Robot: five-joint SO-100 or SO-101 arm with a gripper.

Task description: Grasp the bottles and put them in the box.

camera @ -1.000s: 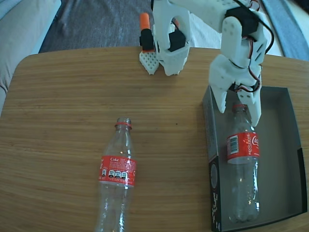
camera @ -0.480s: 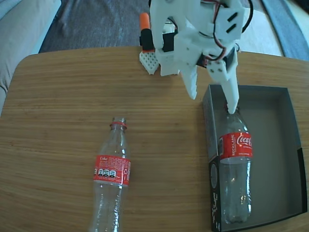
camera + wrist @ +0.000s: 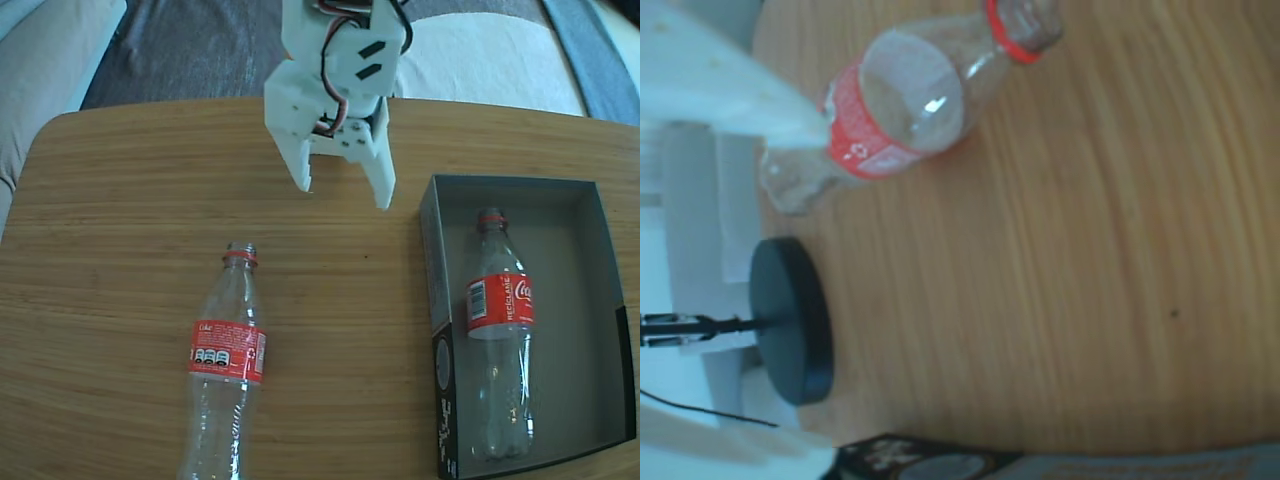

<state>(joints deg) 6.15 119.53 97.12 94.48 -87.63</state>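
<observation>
Gripper (image 3: 346, 196) held empty, fingers spread, above the table (image 3: 120, 200).
One bottle (image 3: 501, 330) is laid inside the box (image 3: 590, 330); the other bottle (image 3: 224, 370) lies outside, seemingly targeted next.

Clear glossy plastic bottles (image 3: 222, 370) (image 3: 500, 340), matt grey cardboard box (image 3: 585, 330), smooth wood-grain table (image 3: 120, 260), matt white plastic gripper (image 3: 345, 195)
</observation>
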